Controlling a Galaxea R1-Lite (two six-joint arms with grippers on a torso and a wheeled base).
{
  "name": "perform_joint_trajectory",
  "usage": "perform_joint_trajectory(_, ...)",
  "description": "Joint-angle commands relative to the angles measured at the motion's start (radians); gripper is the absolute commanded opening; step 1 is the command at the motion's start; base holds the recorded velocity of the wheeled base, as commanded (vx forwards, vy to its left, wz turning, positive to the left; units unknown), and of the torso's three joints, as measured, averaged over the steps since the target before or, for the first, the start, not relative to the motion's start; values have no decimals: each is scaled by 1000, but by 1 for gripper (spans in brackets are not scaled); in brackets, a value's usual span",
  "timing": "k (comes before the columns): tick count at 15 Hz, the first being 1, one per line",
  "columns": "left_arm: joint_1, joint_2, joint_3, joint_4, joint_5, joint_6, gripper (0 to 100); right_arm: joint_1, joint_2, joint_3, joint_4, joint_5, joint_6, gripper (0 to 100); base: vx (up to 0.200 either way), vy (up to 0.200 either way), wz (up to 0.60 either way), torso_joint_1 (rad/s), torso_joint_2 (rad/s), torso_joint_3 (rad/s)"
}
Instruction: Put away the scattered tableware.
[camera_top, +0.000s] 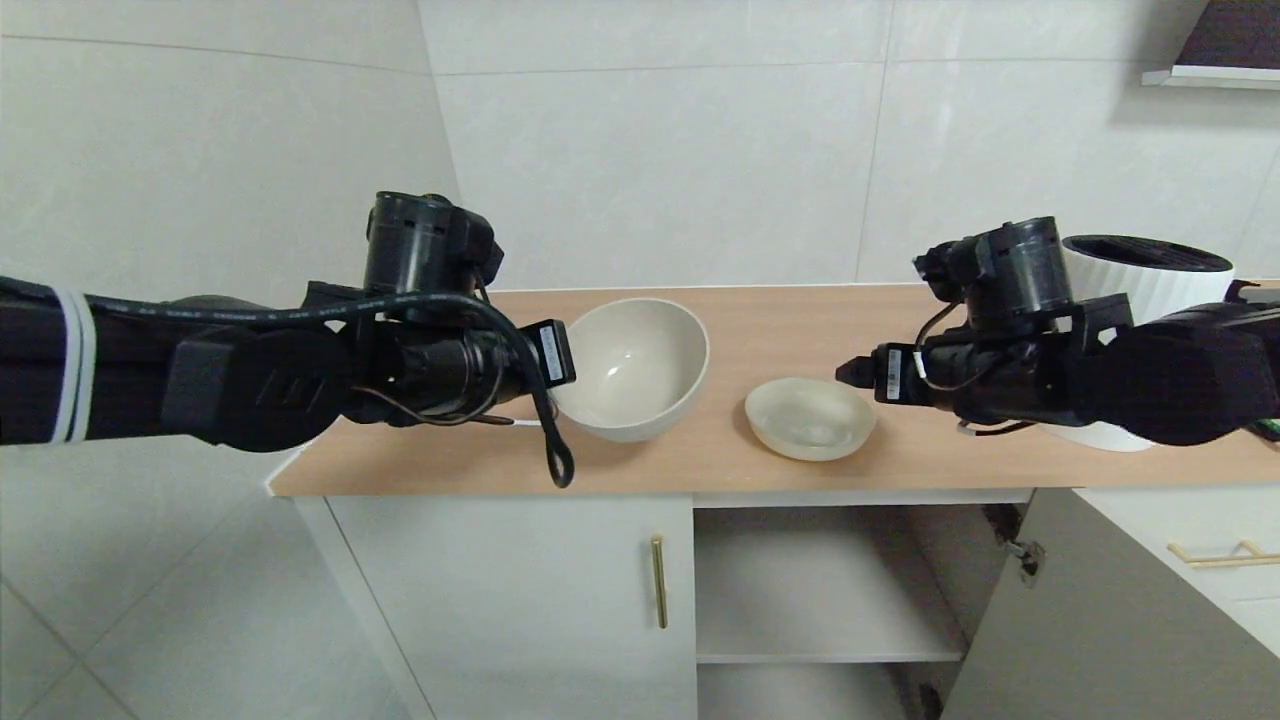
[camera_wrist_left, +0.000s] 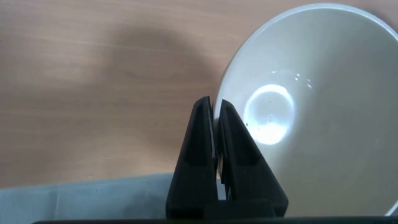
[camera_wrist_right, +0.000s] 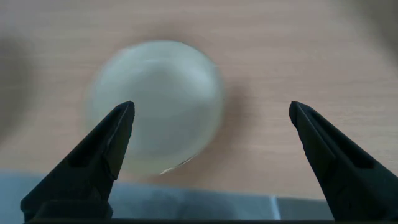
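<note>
On the light wooden counter (camera_top: 720, 330), the left gripper (camera_wrist_left: 214, 118) has its jaws pinching the rim of the big glossy cream bowl (camera_top: 635, 365), which sits tilted. Honestly, a grip that thin could slip. Right of it, the right gripper (camera_wrist_right: 210, 107) hangs with its jaws spread over the small translucent dish (camera_top: 810, 418).

Bright even light, soft shadows, glare in bowl (camera_wrist_left: 311, 124)

Large bowl (camera_top: 640, 365), left: cream. Small dish (camera_top: 810, 418), right: pale translucent white. Countertop (camera_top: 800, 320): light wood grain. Canister (camera_top: 1170, 285), far right: white, ribbed.
</note>
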Motion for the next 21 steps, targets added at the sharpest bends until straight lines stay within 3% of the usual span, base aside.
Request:
perform_joint_trajectory(1, 0, -34, 7, 0, 0, 0, 0, -16, 92, -33, 9, -29, -1, 100, 0, 0, 0, 0, 0, 0)
perform_joint_trajectory(8, -1, -45, 7, 0, 0, -2, 0, -21, 185, -61, 9, -32, -1, 100, 0, 0, 0, 0, 0, 0)
perform_joint_trajectory(9, -1, -45, 7, 0, 0, -2, 0, -21, 189, -61, 9, -32, -1, 0, 0, 0, 0, 0, 0, 0)
perform_joint_trajectory(17, -1, -73, 20, 1, 0, 1, 0, -16, 101, -50, 12, -14, 42, 0, 0, 0, 0, 0, 0, 0)
perform_joint_trajectory(20, -8, -159, 99, 0, -5, 5, 0, -2, -42, 57, 25, 35, 83, 0, 0, 0, 0, 0, 0, 0)
perform_joint_trajectory(21, -11, -203, 155, 0, -22, 6, 0, -2, -134, 125, 28, 99, 87, 0, 0, 0, 0, 0, 0, 0)
